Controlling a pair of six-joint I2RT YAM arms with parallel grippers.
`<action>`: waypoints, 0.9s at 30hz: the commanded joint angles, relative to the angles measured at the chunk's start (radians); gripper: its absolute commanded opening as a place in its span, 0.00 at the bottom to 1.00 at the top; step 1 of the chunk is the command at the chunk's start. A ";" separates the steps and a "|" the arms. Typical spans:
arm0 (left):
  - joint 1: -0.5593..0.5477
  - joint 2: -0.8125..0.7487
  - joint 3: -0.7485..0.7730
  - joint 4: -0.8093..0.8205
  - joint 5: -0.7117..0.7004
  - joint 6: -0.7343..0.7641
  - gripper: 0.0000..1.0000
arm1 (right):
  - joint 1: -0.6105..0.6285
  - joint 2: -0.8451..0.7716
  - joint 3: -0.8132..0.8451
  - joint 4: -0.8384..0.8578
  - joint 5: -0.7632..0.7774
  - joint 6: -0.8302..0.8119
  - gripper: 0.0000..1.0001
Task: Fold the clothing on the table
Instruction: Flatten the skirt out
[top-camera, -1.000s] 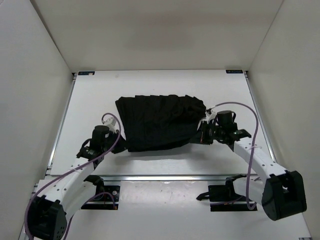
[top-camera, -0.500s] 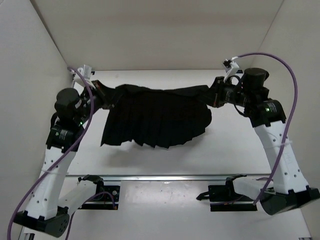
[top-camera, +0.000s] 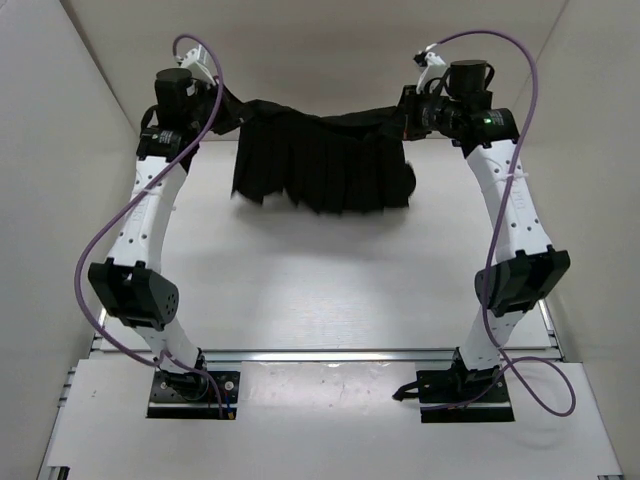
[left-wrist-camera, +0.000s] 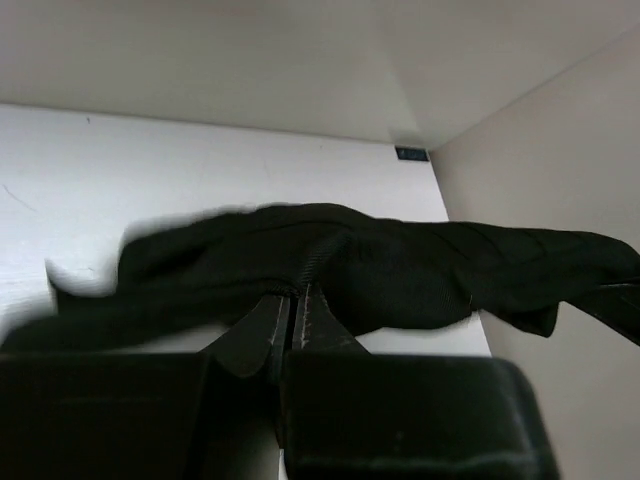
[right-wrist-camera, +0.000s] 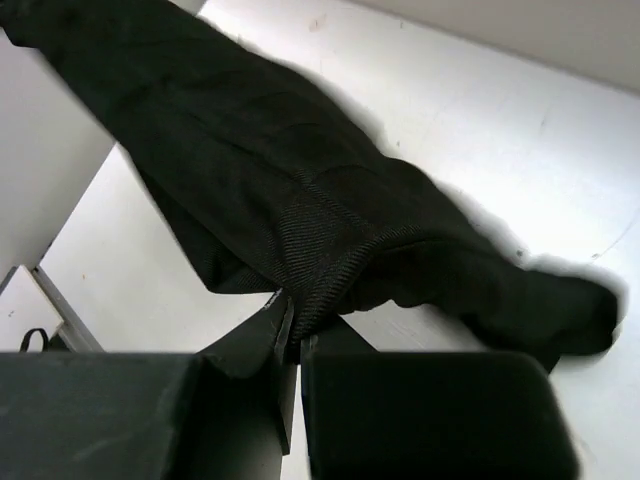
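- The clothing (top-camera: 320, 165), a black pleated garment, hung stretched between the two grippers, high over the far part of the table (top-camera: 300, 290). Its top edge ran roughly level from left to right, with a slight sag in the middle.
- Its pleats fell straight down like a curtain. The lower hem was uneven, and the top view did not show whether it brushed the tabletop.
- The left gripper (top-camera: 222, 108) pinched the garment's upper left corner. In the left wrist view its jaws were pressed nearly together on a fold of the black fabric.
- The right gripper (top-camera: 408, 115) pinched the upper right corner. In the right wrist view its jaws were closed tight on a ribbed band of the cloth, and the rest draped away from the fingers.
- The left arm (top-camera: 150, 220) and the right arm (top-camera: 505, 200) both stood raised and reached toward the far side, each rising from its base at the near edge of the table.
- A purple cable (top-camera: 100, 250) looped along the left arm, and another ran along the right arm.
- White walls (top-camera: 60, 150) enclosed the table on the left, far and right sides.
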 joint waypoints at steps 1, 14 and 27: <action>0.019 -0.178 -0.025 0.036 -0.006 0.027 0.00 | -0.024 -0.121 0.033 0.055 0.013 -0.046 0.00; -0.055 -0.558 -1.358 0.492 0.131 -0.180 0.64 | 0.107 -0.547 -1.284 0.466 0.082 0.185 0.42; -0.197 -0.867 -1.492 0.493 -0.016 -0.275 0.66 | 0.221 -0.836 -1.363 0.647 0.222 0.075 0.92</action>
